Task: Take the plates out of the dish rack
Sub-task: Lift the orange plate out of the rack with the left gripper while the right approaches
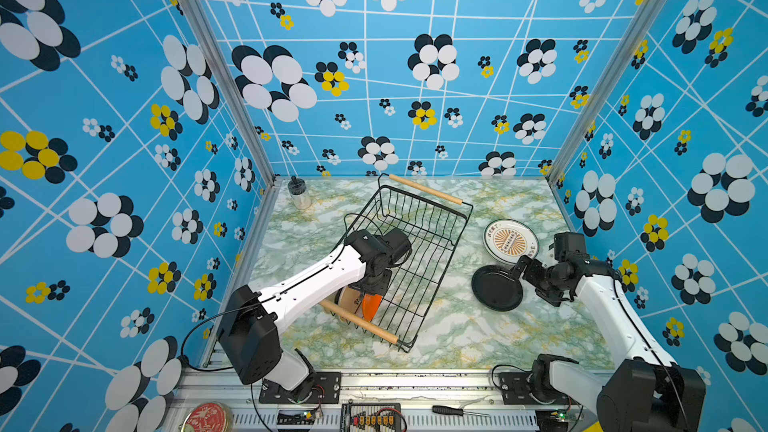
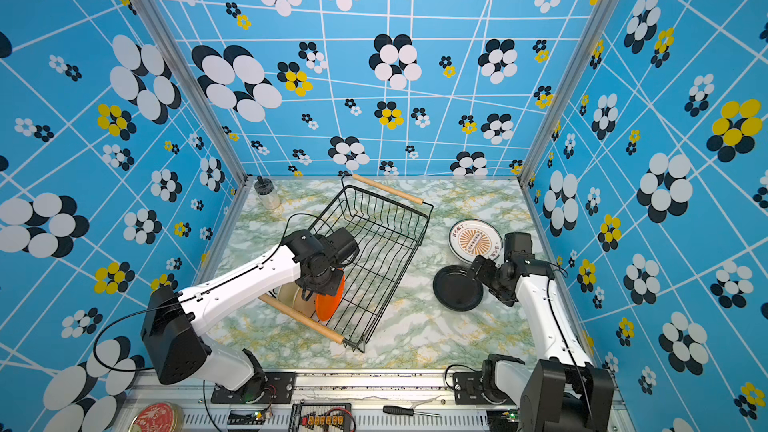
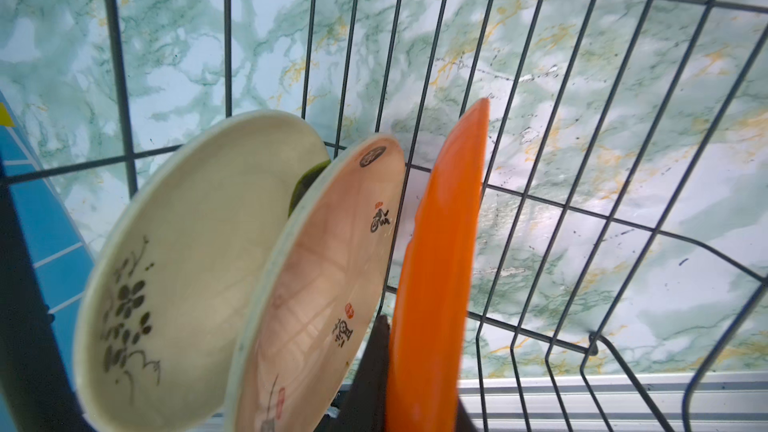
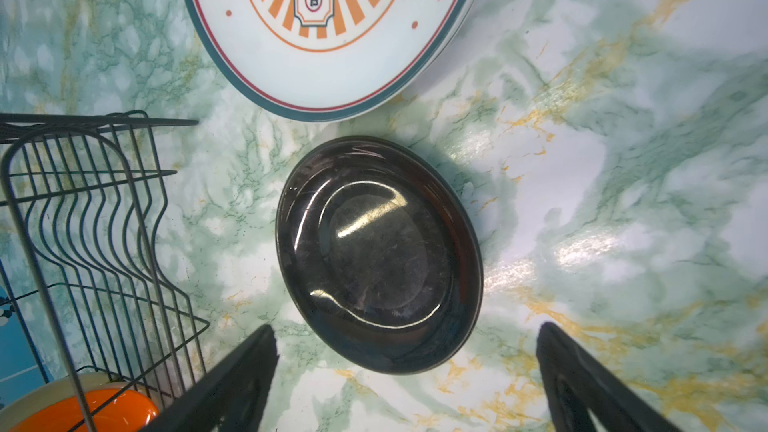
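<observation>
The black wire dish rack lies askew mid-table. At its near end stand a cream plate, a tan plate and an orange plate, all on edge. My left gripper reaches down into the rack and is shut on the orange plate, one finger on each face. To the right of the rack, a white plate with a printed centre and a black plate lie flat on the table. My right gripper hangs open just beside the black plate, holding nothing.
A glass jar with a black lid stands at the back left corner. A red round tin and a screwdriver lie on the front ledge. Patterned walls close in three sides.
</observation>
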Controlling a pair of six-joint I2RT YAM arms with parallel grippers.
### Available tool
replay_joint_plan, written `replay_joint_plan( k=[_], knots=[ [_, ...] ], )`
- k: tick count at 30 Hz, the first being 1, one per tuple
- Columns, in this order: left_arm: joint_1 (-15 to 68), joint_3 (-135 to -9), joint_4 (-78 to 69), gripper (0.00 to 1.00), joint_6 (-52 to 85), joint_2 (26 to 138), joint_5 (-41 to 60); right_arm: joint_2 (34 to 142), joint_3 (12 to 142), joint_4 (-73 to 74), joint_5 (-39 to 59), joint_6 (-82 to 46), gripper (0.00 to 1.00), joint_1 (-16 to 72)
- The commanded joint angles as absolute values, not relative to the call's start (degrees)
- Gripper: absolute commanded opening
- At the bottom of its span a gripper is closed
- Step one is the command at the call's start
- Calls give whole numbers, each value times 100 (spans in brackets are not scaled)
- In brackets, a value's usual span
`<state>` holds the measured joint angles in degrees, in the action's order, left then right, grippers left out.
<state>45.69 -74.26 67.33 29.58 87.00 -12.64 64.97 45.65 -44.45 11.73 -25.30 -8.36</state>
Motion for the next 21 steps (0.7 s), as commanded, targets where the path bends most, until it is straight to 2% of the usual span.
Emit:
replay_joint_plan(
  k=[1,14,18,21],
  knots=[
    [4513,-7810,6896,4,2793,8839,-1317,6390,4711,-4580,1248,-2602,99,-807],
    [4445,-9719,7071,1,2991,8786,-1410,6139,4935,-4598,1584,-2483,99,-809],
    [4353,-9848,6221,2,3386,8566,-794,5953,5036,-4437,2457,-2638,99,-809],
    [4316,-9650,5318,3,3758,8366,-195,5840,5031,-4073,3471,-2945,99,-801]
  ],
)
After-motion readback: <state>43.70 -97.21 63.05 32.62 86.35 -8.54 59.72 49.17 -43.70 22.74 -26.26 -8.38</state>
